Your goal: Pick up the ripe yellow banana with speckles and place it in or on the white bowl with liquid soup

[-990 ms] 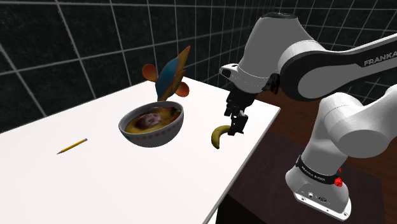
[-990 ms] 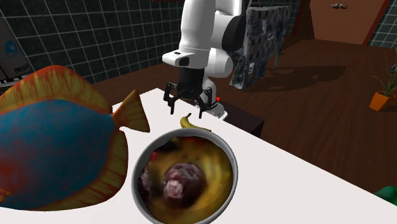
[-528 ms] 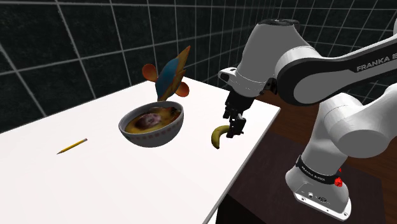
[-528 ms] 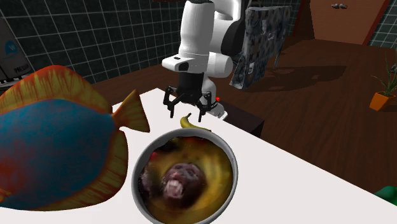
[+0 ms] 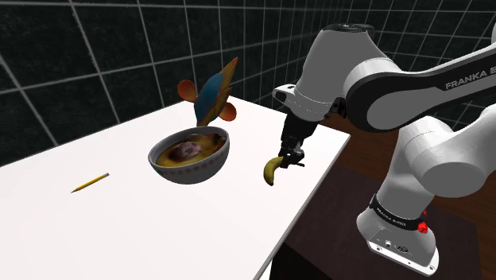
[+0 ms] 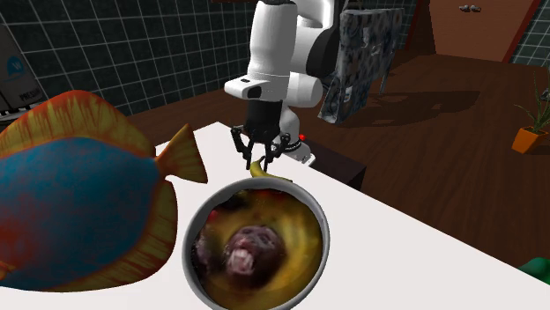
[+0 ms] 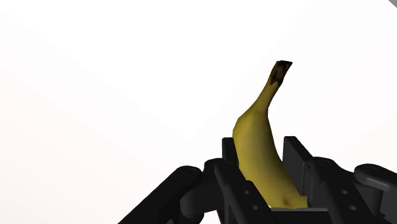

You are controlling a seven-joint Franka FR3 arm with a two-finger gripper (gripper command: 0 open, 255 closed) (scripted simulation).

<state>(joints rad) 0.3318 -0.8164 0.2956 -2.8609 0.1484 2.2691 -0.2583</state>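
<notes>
A yellow banana (image 5: pixel 273 169) lies on the white table (image 5: pixel 143 231) near its edge on the shoulder view's right. My black gripper (image 5: pixel 293 154) stands over the banana's end, pointing down. In the wrist view the gripper (image 7: pixel 262 154) is shut on the banana (image 7: pixel 257 121), whose dark stem tip points away beyond the fingers (image 7: pixel 230 153). The greyish-white bowl (image 5: pixel 196 170) of yellow soup sits a short way off toward the shoulder view's left. From the second exterior view the bowl (image 6: pixel 325 239) is close to the camera, with the banana (image 6: pixel 267 173) and gripper (image 6: pixel 257 161) just behind it.
A blue and orange fish figure (image 5: pixel 211 93) stands behind the bowl and looms large in the second exterior view, fish (image 6: pixel 75 194). A yellow pencil (image 5: pixel 90 182) lies far toward the shoulder view's left. The table edge drops to a dark wooden floor (image 6: pixel 441 132) beside the banana.
The fingers, spread wide around the banana's end a moment ago, have come together on it. The banana still lies on the table and the arm has barely moved.
</notes>
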